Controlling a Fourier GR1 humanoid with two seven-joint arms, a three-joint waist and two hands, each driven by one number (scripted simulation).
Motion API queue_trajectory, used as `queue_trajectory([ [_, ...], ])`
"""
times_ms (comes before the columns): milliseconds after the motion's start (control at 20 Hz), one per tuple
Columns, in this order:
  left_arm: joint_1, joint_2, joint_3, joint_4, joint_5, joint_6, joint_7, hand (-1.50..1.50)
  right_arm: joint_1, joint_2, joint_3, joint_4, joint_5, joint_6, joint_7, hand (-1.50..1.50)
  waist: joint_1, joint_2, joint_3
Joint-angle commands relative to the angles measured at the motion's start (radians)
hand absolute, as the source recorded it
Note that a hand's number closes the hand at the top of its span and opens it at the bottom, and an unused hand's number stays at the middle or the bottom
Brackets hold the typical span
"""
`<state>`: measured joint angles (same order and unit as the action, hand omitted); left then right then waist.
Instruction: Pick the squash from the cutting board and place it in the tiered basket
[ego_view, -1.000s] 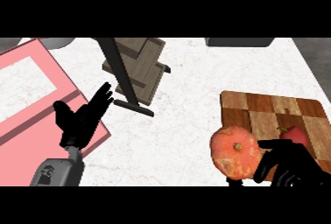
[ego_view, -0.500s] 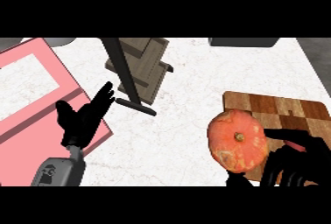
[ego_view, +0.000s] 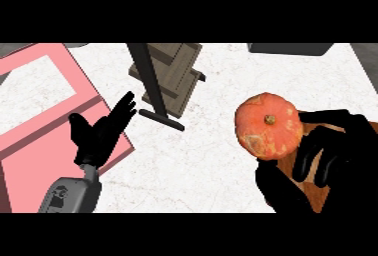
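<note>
Right black hand (ego_view: 325, 160) grasps round orange squash (ego_view: 267, 131), covering most of the wooden cutting board (ego_view: 289, 172). Left black hand (ego_view: 97, 134) released, fingers straight. Grey tiered basket (ego_view: 168, 75) cut off at top.

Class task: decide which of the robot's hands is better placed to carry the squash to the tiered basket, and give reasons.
Right. The right hand is curled round the squash; the left hand rests open, holding nothing, near the tiered basket.

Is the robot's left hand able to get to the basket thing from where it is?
Probably yes. The left hand rests open, fingers up, over the edge of the pink tray, and the tiered basket stands just up and right of it with only bare counter between. The right hand holds the squash.
</note>
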<state>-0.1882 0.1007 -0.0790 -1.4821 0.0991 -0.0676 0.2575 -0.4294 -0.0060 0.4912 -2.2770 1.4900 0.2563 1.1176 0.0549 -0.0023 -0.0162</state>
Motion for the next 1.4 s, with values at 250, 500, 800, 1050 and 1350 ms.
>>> queue_trajectory([
  [250, -0.034, -0.026, -0.029, 0.008, -0.006, -0.004, 0.005, 0.0, -0.306, 0.006, -0.207, 0.199, -0.104, 0.066, 0.201, 1.5, 0.042, 0.008, 0.004],
  [500, -0.046, -0.028, -0.035, 0.013, -0.002, -0.015, 0.008, 0.0, -0.518, 0.006, -0.352, 0.401, -0.167, 0.05, 0.205, 1.5, 0.069, 0.015, 0.007],
  [800, -0.077, -0.025, -0.032, 0.023, 0.0, -0.024, 0.013, 0.0, -0.769, 0.006, -0.491, 0.685, -0.247, -0.01, 0.225, 1.5, 0.084, 0.021, 0.009],
  [1050, -0.096, -0.045, -0.05, 0.021, -0.007, -0.017, 0.016, 0.0, -0.889, 0.006, -0.629, 0.837, -0.309, -0.248, 0.177, 1.5, 0.108, 0.039, 0.012],
  [1350, -0.102, -0.045, -0.05, 0.029, -0.008, -0.024, 0.008, 0.0, -1.011, 0.006, -0.697, 1.078, -0.398, -0.419, 0.056, -1.5, 0.115, 0.045, 0.011],
])
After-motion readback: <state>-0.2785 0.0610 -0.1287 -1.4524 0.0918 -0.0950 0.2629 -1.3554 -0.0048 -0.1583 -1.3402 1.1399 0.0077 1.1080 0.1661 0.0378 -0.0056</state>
